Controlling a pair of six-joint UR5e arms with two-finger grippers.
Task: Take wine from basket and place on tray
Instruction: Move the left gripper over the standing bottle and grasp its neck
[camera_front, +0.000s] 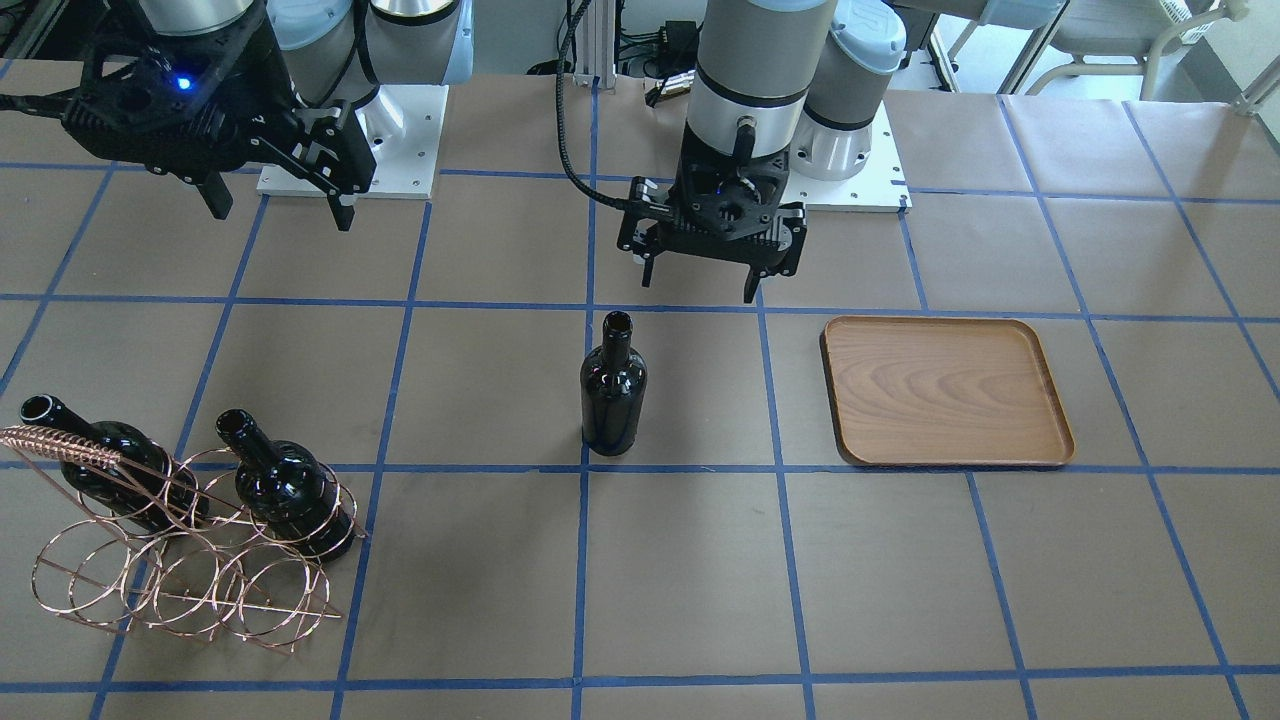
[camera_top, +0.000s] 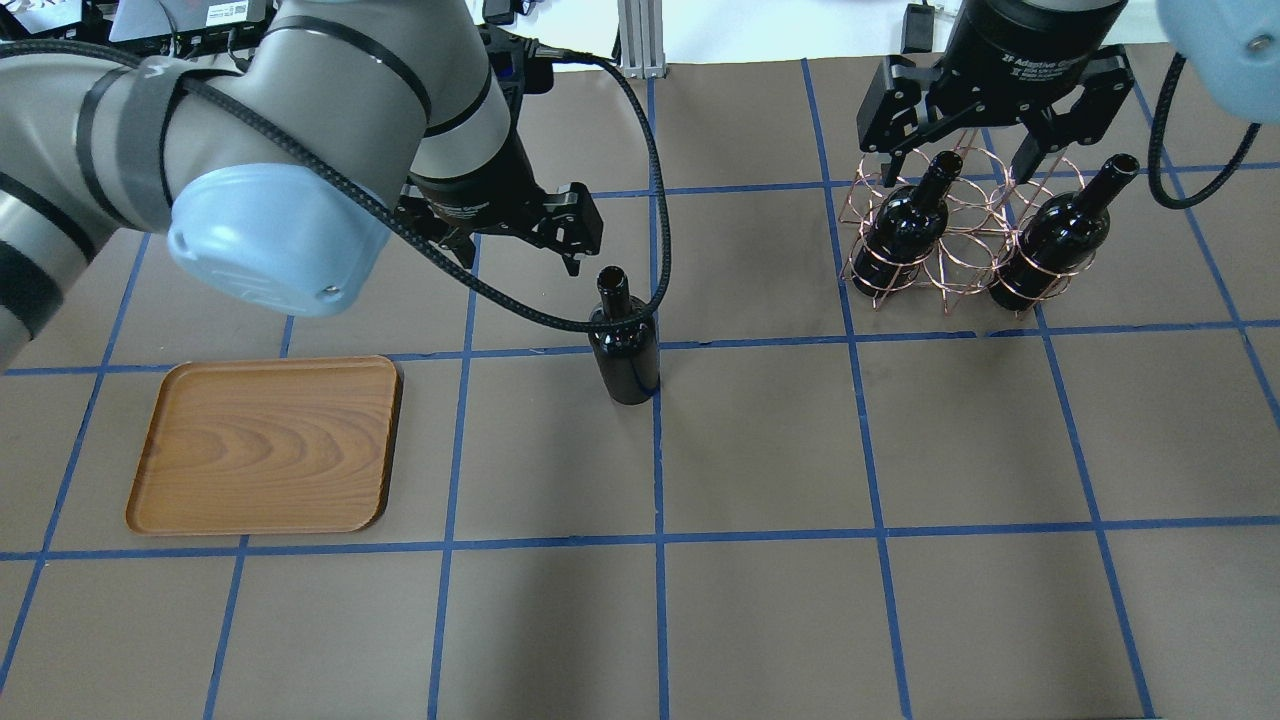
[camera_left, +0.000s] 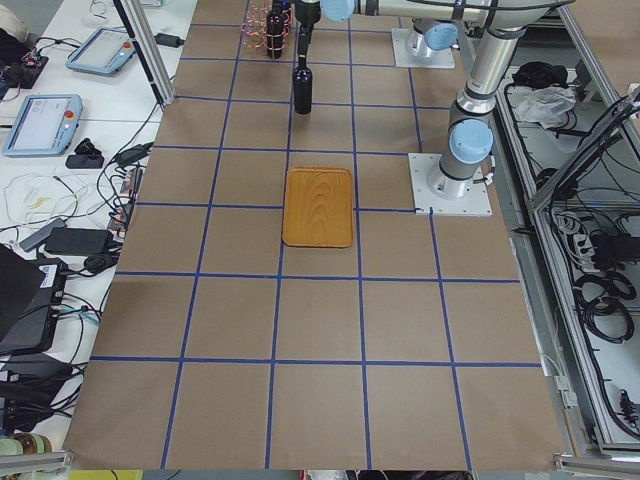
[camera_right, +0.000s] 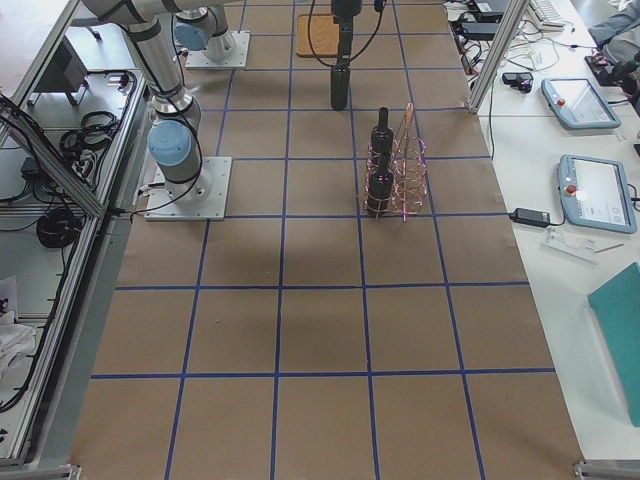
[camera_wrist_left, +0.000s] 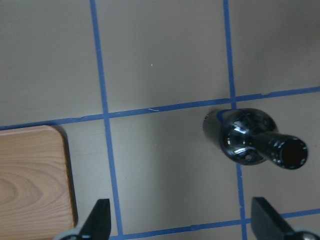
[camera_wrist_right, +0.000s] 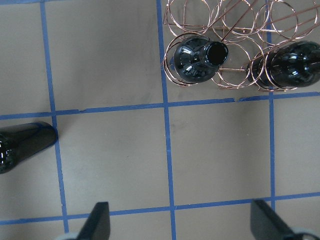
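Note:
One wine bottle (camera_front: 613, 390) stands upright on the table by itself; it also shows in the overhead view (camera_top: 624, 340) and the left wrist view (camera_wrist_left: 250, 142). Two more bottles (camera_top: 905, 225) (camera_top: 1060, 235) sit in the copper wire basket (camera_front: 180, 570). The wooden tray (camera_front: 945, 392) lies bare. My left gripper (camera_top: 520, 255) is open and empty, hovering above and just behind the standing bottle, towards the tray side. My right gripper (camera_top: 960, 160) is open and empty high up behind the basket (camera_top: 960, 250).
The table is brown paper with a blue tape grid. The tray (camera_top: 268, 445) lies about one grid square to the left of the standing bottle. The arm bases (camera_front: 350, 150) stand at the robot's edge of the table.

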